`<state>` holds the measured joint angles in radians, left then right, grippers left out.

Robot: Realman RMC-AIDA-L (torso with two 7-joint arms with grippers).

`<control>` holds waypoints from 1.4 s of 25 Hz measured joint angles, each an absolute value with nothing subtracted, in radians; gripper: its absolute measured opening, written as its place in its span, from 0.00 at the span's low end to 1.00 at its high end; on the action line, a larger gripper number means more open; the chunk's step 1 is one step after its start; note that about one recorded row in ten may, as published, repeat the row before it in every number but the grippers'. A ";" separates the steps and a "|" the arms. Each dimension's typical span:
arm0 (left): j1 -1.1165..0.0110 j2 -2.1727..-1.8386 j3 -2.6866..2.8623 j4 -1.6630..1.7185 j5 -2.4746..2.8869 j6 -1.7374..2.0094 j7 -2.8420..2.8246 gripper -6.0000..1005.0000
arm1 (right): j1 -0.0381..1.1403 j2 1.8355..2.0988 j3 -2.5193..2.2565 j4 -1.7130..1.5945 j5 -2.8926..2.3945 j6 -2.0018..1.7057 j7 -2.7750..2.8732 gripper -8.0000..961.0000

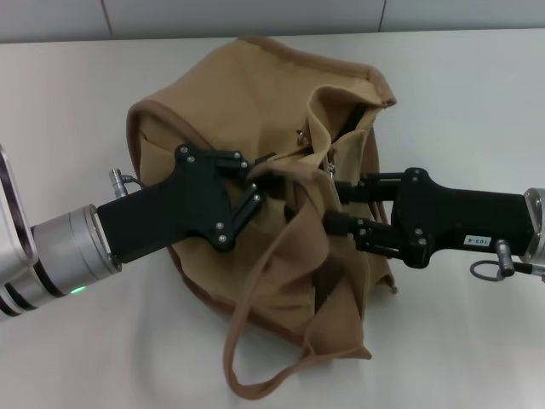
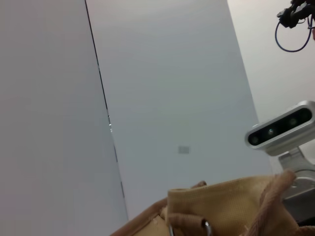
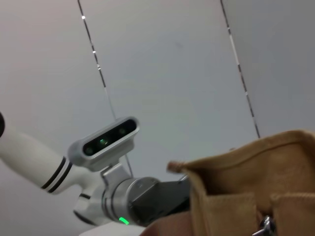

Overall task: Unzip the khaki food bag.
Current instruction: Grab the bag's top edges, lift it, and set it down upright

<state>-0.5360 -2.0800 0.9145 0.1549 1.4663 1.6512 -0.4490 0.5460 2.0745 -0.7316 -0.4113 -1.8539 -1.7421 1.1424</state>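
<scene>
The khaki food bag [image 1: 281, 213] lies mid-tabletop [image 1: 477, 94]. The left end effector [image 1: 255, 183] pinches fabric; the right end effector [image 1: 334, 204] is still closing near the zipper. Next: pull the slider along.

Pale table [image 1: 477, 94] below light grey panelled wall [image 2: 167, 88] with dark seams

Bare lab: white table [image 1: 477, 85], plain panelled walls [image 2: 162, 88].

One small white sticker [image 1: 480, 241] sits on the black body of the right gripper [image 1: 334, 204]; its dark characters are printed upside down and too tiny to read.
</scene>
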 joint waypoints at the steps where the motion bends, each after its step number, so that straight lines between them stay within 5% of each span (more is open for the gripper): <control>1: -0.537 -2.080 0.914 0.155 1.460 1.641 -0.449 0.06 | 0.546 2.072 -0.744 -0.413 -1.855 -1.747 1.145 0.63; 6: -0.538 -2.080 0.914 0.155 1.444 1.626 -0.449 0.06 | 0.540 2.067 -0.747 -0.414 -1.855 -1.751 1.150 0.53; 11: -0.542 -2.080 0.914 0.155 1.442 1.616 -0.449 0.06 | 0.530 2.059 -0.730 -0.414 -1.849 -1.746 1.167 0.27; 26: -0.548 -2.080 0.914 0.155 1.440 1.600 -0.447 0.06 | 0.519 2.026 -0.640 -0.417 -1.846 -1.750 1.253 0.24; 35: -0.550 -2.080 0.921 0.144 1.440 1.607 -0.446 0.06 | 0.535 2.043 -0.637 -0.417 -1.848 -1.748 1.252 0.27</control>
<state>-0.5499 -2.0799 0.9210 0.1443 1.4399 1.6067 -0.4462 0.5346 2.0428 -0.6371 -0.4171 -1.8479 -1.7477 1.2524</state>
